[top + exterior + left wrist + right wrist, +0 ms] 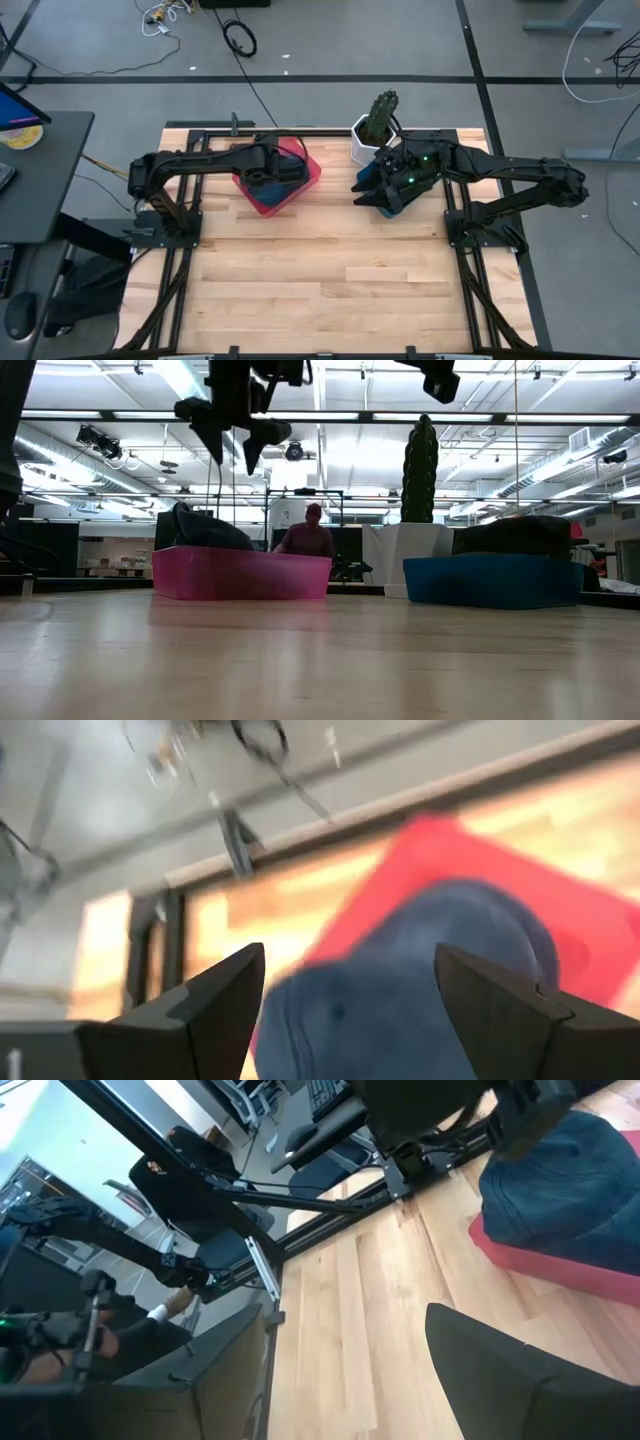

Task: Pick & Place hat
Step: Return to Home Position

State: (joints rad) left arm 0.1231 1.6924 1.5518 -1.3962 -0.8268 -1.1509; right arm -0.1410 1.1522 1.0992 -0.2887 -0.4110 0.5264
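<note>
- left wrist view: a soft, rounded blue fabric cap (420, 980) lies inside the red plastic bin (585, 935).
- the left gripper (348, 952) hangs above the cap, released, jaws wide apart and holding nothing.
- high view: the bin sits at 11 o'clock on the light wooden table (320, 290).
- the right gripper (385, 190) hangs at 1 o'clock; open and holding nothing, cannot tell how far open.

Bright overhead strip lights (190, 380), blurry left wrist view.

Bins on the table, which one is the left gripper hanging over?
The red bin, holding a blue cap; the open left gripper hangs above it. The blue bin lies under the right gripper.
</note>
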